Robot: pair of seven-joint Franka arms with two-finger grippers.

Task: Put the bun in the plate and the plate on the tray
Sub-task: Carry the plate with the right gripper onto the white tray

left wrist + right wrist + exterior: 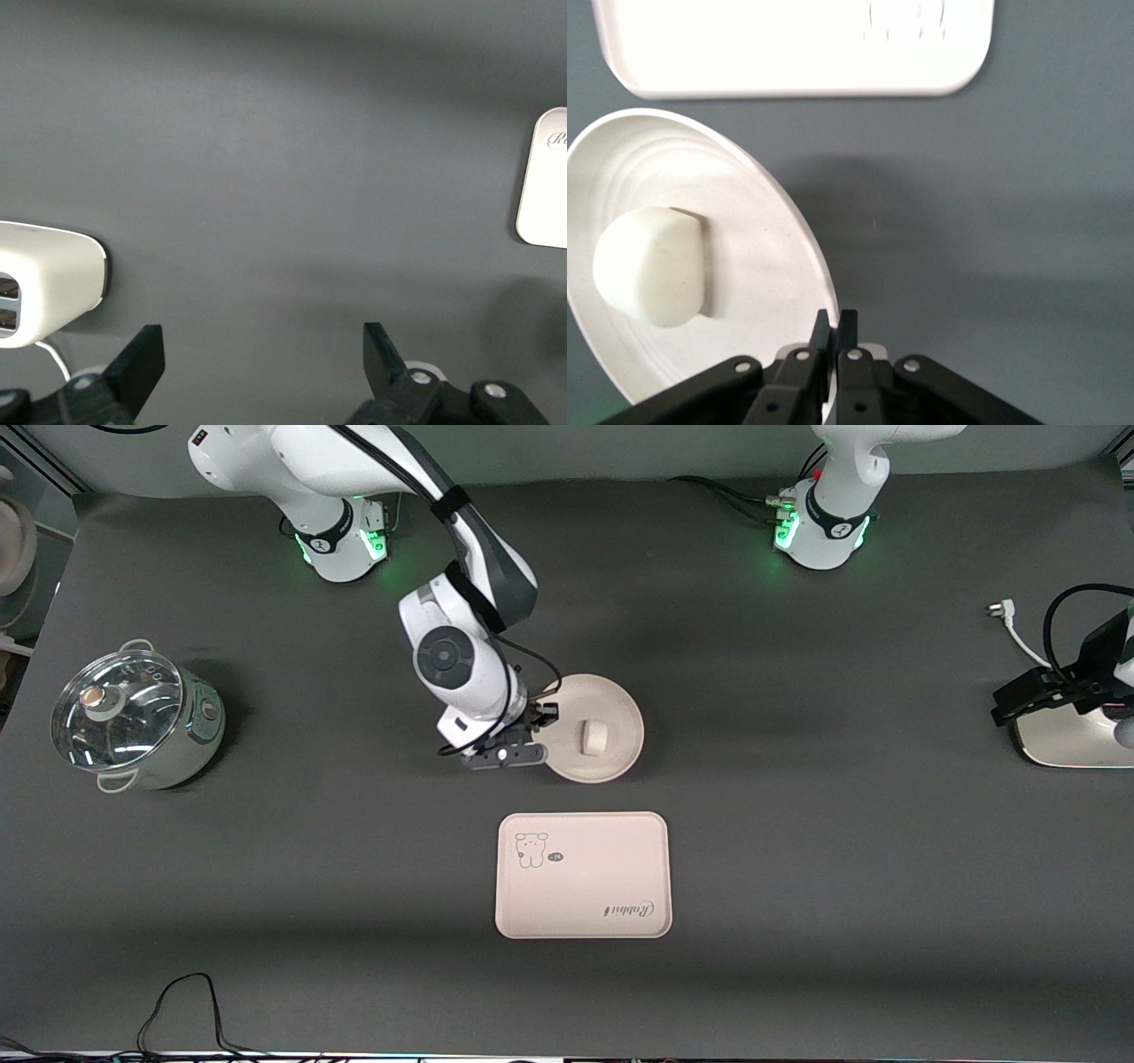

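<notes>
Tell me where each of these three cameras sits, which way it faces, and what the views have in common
Front view: high across the table, facing both arm bases; shows the right gripper at the plate rim, the bun in the plate, and the tray nearer the camera.
Left wrist view: on the waiting left arm, looking down past the open left gripper fingertips at bare table, a white appliance and a tray corner.
Right wrist view: on the right arm, looking past its gripper, shut on the plate rim.
Shared: all three show the tray; the front and right wrist views share the plate and bun.

The right gripper holds the plate above the dark grey table [797,797], which carries the tray [585,886] nearer the front camera, a glass-lidded pot [133,717] toward the right arm's end, and a white appliance [1072,735] toward the left arm's end.
</notes>
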